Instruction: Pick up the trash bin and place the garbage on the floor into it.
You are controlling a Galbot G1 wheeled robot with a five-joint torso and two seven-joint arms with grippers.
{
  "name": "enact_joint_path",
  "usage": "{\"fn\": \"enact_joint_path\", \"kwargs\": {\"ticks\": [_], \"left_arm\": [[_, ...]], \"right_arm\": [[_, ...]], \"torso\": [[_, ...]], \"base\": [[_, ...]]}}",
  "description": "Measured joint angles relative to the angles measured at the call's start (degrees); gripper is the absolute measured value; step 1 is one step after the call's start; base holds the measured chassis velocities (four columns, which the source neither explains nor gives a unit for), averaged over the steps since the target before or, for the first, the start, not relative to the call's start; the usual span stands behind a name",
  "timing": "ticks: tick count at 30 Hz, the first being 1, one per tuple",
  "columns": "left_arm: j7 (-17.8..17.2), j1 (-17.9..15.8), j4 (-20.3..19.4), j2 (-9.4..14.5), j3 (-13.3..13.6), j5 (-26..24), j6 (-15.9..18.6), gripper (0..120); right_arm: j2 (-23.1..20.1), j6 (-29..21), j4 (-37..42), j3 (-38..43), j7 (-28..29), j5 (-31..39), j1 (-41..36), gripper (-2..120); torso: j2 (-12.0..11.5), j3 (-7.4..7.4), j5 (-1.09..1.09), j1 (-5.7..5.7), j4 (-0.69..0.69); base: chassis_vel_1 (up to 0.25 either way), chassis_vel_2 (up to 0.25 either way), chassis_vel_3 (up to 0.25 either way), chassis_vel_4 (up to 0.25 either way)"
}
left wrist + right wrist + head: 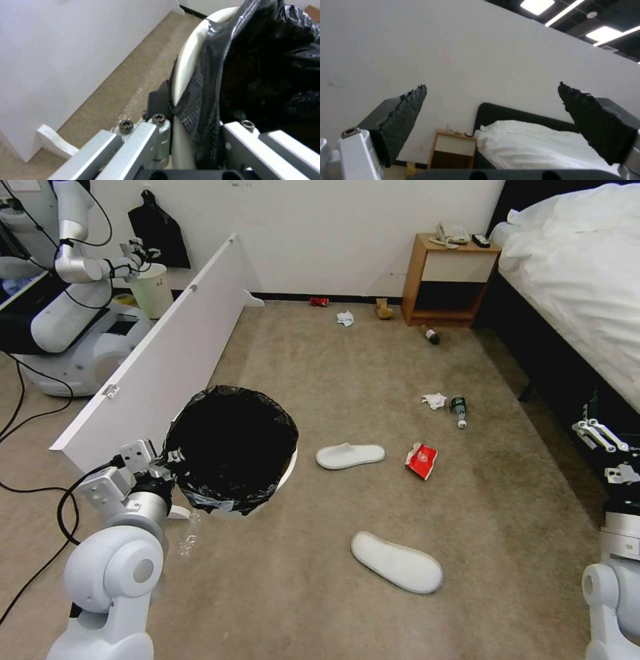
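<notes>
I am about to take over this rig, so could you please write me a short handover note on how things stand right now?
Left gripper: shut on the rim of the trash bin, one finger outside the white wall, the other inside the black liner.
Right gripper: open, holding nothing, raised at the robot's right near the bed.
Trash bin: in hand, at the robot's front left.
Garbage, all on the floor: two slippers, red-white wrapper, tissues, bottles, red can, tan paper.
Done: bin grasped.
Left: every piece of garbage still to go in.
</notes>
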Motion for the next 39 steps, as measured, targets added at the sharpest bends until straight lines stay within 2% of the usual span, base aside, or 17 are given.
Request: {"fn": "enact_joint_path", "kwargs": {"ticks": [28, 39], "left_arm": [[0.1, -0.6, 0.9, 0.0, 0.4, 0.4, -0.3, 4], [0.2, -0.7, 0.9, 0.1, 0.3, 0.4, -0.3, 4]], "right_arm": [[-0.3, 0.3, -0.8, 0.0, 0.2, 0.2, 0.5, 100], [-0.2, 0.3, -0.8, -0.1, 0.2, 0.1, 0.6, 100]], "torso": [[0.0, -0.01, 0.0, 0.0, 0.0], [0.0, 0.0, 0.0, 0.0, 0.0]], "base": [[-0.012, 0.012, 0.01, -0.014], [-0.046, 0.051, 0.061, -0.048]]}}
